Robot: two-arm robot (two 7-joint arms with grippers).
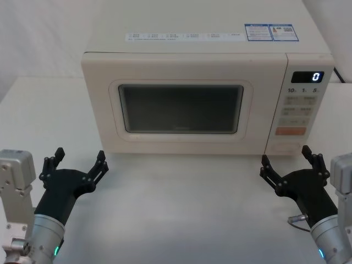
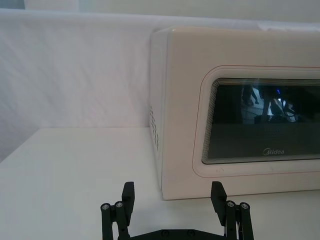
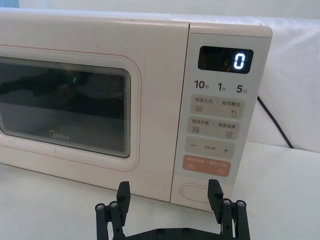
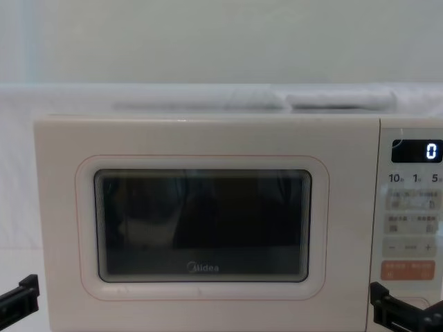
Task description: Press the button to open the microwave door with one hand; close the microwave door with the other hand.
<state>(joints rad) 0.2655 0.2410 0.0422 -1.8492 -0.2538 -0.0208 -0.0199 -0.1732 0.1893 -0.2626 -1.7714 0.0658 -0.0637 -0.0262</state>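
Nearest, the black angular right gripper [image 1: 291,160] hovers with its fingers spread just in front of the cream boxy microwave's [image 1: 181,38] lower right corner, and the large blank cream pill-shaped button [image 3: 196,191] lies straight ahead of it at the bottom of the control panel, below the orange rectangular key [image 3: 207,167]. Its long axis runs sideways along the panel, so I judge one fingertip must lead the press, and the right arm is plainly the nearer one. The black angular left gripper [image 1: 78,166], also spread, waits before the microwave's lower left corner. Beyond them, the wide cream microwave door [image 1: 181,107] with its dark mesh window sits shut, with bare white table [image 1: 181,209] in front for it to swing.
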